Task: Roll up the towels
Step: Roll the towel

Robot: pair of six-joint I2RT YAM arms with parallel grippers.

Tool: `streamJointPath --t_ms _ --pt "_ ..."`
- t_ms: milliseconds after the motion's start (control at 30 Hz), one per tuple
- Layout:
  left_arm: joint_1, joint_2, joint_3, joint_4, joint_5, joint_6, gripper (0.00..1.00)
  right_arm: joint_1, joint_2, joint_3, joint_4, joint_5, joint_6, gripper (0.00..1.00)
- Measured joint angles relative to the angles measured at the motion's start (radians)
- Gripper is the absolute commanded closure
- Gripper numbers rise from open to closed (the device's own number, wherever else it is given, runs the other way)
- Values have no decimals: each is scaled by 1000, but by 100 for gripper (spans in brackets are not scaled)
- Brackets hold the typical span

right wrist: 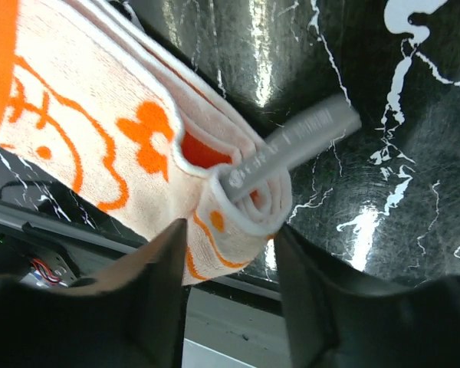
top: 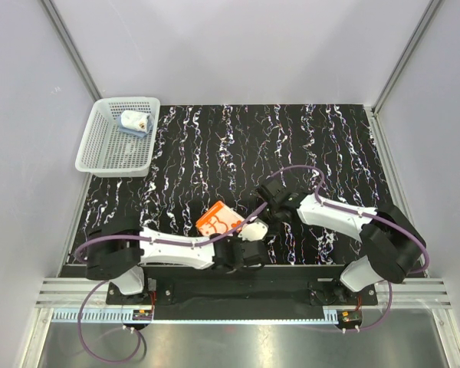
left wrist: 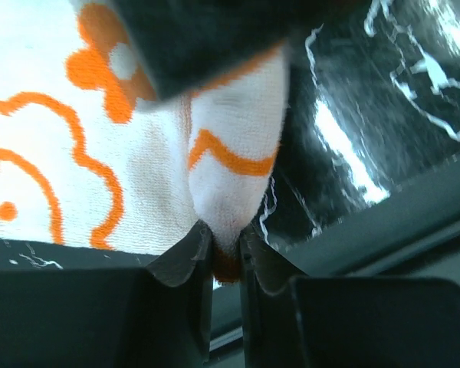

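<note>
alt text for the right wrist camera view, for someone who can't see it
A partly rolled orange-and-white flower-print towel lies on the black marbled table, its rolled end between the two dark fingers of the right gripper, which stand apart. A blurred grey bar crosses the roll's end.

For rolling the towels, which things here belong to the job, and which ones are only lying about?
Belong to the job:
orange flowered towel, partly rolled, pinched in the left jaws
light blue towel, lying in the white basket

Only lying about:
white basket
black marbled table
</note>
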Motion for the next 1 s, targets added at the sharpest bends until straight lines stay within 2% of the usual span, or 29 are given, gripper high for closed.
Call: streamJointPath --t_ms 100,200,533,733,867,1000 --pt "17 -61 -62 52 69 2 100 0 -1 27 -28 15 -18 29" --pt "56 -121 -126 110 145 -1 100 -6 -8 53 -61 36 -33 24" --pt "311 -305 -341 351 496 -81 100 -98 -187 59 -109 77 -64 22" --pt "438 -309 -402 485 690 -149 100 -98 -325 -64 30 14 -62 24" --pt "503 -303 -452 597 812 -215 100 -98 -332 -166 132 -45 -35 26" --pt "538 -290 -478 655 875 -270 100 -95 -326 -258 238 -92 2 28"
